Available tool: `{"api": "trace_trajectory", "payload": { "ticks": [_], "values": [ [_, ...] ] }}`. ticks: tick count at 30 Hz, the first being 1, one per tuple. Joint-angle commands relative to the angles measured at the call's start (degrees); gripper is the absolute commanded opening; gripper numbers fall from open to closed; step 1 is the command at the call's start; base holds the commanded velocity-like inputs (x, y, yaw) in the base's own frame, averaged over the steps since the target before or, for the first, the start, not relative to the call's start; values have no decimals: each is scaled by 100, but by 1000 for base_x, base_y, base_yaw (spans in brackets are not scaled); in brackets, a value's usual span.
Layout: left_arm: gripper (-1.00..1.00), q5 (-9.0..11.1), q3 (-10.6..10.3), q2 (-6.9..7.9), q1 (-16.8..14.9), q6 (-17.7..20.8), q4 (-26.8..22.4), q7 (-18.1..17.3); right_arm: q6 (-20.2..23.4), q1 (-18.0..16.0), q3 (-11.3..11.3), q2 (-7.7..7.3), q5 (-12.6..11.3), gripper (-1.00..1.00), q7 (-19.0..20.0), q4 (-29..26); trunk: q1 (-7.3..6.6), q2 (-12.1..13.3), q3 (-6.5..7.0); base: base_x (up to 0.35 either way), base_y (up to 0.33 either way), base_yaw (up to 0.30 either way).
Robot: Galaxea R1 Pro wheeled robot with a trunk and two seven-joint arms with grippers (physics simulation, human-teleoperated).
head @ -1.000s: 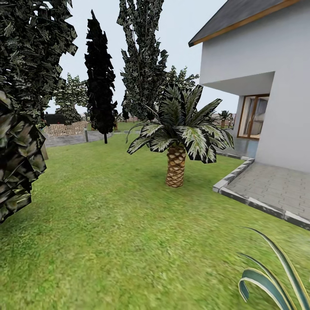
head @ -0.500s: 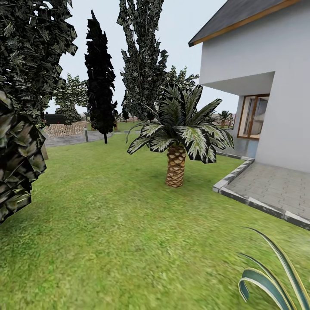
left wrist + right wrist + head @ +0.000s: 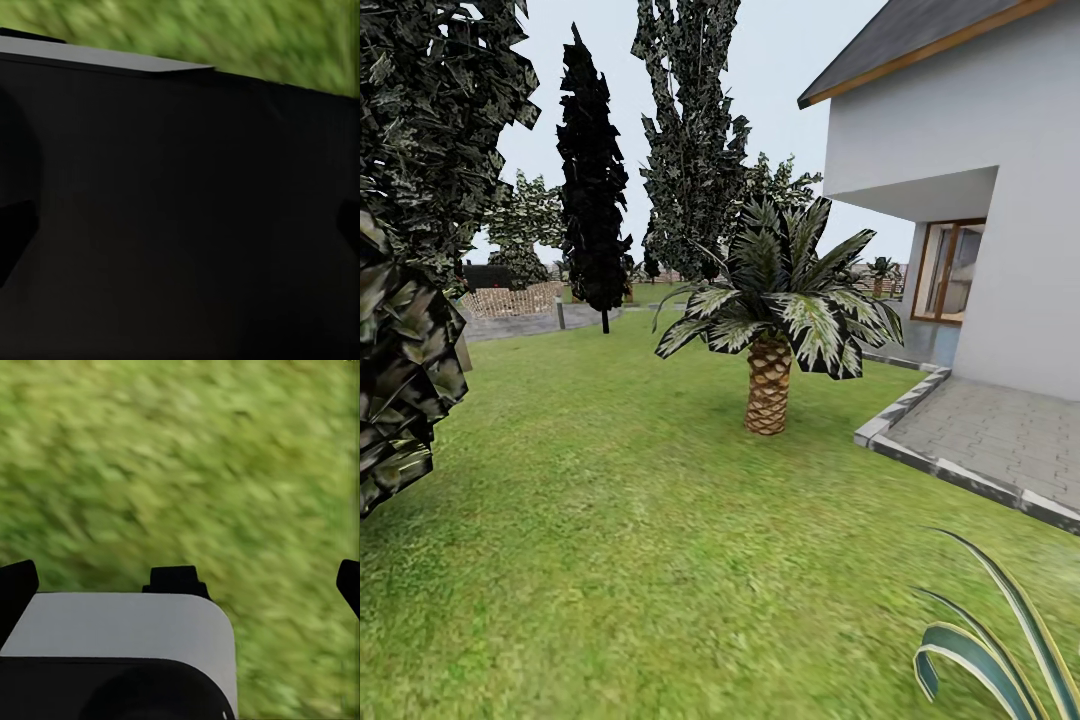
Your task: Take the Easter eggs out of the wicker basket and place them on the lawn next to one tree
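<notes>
Beneath right hand (image 3: 180, 585) — lawn (image 3: 187, 457)

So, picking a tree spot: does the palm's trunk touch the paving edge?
Apart. The head view shows a strip of lawn between the palm trunk and the paving edge.

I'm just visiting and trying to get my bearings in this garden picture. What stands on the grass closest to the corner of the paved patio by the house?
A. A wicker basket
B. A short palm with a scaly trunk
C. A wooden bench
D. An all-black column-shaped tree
B: the short palm rises from the lawn just left of the paved patio corner by the house.
</notes>
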Motion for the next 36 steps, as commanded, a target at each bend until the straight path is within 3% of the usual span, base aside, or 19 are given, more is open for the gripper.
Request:
{"api": "trace_trajectory", "payload": {
  "ticks": [1, 7, 14, 29, 36],
  "values": [
    [100, 43, 27, -3, 3, -3, -9, -15, -21, -3, -29, 0, 1, 100, 6, 5, 0, -2, -5, 0, 0, 0],
    [100, 43, 25, -29, 3, -2, -8, -16, -21, -4, -40, -1, -6, 100, -4, 9, 0, -2, -5, 7, 0, 0],
    [100, 46, 25, -98, 3, -1, -13, -17, -21, -4, -42, 3, -5, 100, -7, 12, 0, -2, -5, 248, 16, 0],
    [100, 44, 25, -127, 3, 0, -17, -24, -23, -2, -42, 33, -16, 100, -5, 27, 0, -2, -5, 272, 215, 15],
    [100, 43, 25, -144, 3, -9, -15, -28, -22, -3, -34, 3, 0, 100, -10, 8, 0, -2, -5, 71, 37, 106]
  ]
}}
